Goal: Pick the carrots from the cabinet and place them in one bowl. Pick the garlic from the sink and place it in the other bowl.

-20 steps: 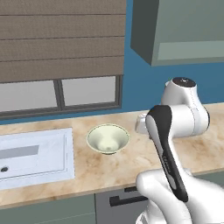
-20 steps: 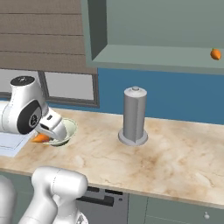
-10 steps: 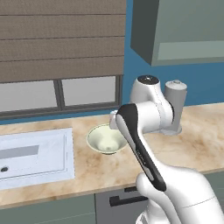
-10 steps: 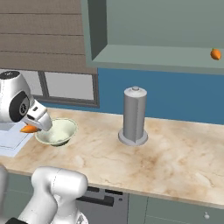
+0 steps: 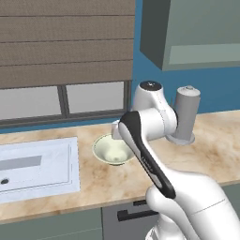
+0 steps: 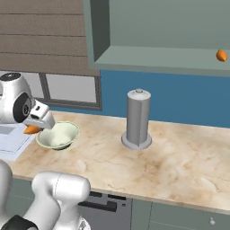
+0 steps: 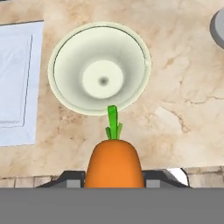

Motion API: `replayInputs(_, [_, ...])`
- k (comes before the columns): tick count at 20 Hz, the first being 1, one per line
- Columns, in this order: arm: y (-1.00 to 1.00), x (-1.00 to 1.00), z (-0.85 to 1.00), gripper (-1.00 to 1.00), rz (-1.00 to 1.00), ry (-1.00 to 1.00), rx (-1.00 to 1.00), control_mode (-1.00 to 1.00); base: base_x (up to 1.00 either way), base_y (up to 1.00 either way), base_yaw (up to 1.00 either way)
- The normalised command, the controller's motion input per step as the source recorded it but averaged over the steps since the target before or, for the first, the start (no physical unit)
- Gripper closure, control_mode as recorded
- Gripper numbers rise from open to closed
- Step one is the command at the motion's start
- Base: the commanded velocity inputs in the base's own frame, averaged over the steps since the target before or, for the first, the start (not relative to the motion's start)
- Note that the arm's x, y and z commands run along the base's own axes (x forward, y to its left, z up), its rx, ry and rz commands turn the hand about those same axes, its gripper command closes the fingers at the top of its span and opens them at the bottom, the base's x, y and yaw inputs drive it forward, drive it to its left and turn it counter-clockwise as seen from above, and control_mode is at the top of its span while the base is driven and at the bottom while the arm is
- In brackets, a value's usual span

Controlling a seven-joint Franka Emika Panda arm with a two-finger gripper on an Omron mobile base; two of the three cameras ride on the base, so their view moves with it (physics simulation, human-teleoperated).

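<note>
Carrot (image 7: 113, 164), stubby orange with green top, sits clenched in the end effector (image 6: 35, 127) at left of frame, above the beige marbled surface (image 6: 179, 161) beside the shallow cream-green bowl (image 6: 57, 135).

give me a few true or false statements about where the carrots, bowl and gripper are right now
1. The gripper is shut on a carrot. True.
2. The cream-green bowl already has a carrot in it. False: it holds nothing.
3. A second carrot sits in the wall cabinet. True.
4. The bowl stands inside the sink. False: it stands on the counter beside the sink.
5. The grey canister lies on its side. False: it stands upright.
</note>
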Motion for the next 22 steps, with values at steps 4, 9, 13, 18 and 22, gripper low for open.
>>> replayInputs(4, [0.09,0.54,-0.17,1.00,0.14,0.00,-0.04,-1.00,0.00,0.00,0.00])
replayInputs(9, [0.11,0.52,-0.17,1.00,0.10,0.00,0.00,-1.00,0.00,0.00,0.00])
replayInputs(13, [0.20,0.66,-0.42,1.00,0.03,-0.01,-0.03,-1.00,0.00,0.00,0.00])
replayInputs(18, [0.11,0.29,-0.45,1.00,0.00,0.00,-0.05,-1.00,0.00,0.00,0.00])
replayInputs(22, [0.00,0.15,-0.49,1.00,0.00,0.00,0.00,-1.00,0.00,0.00,0.00])
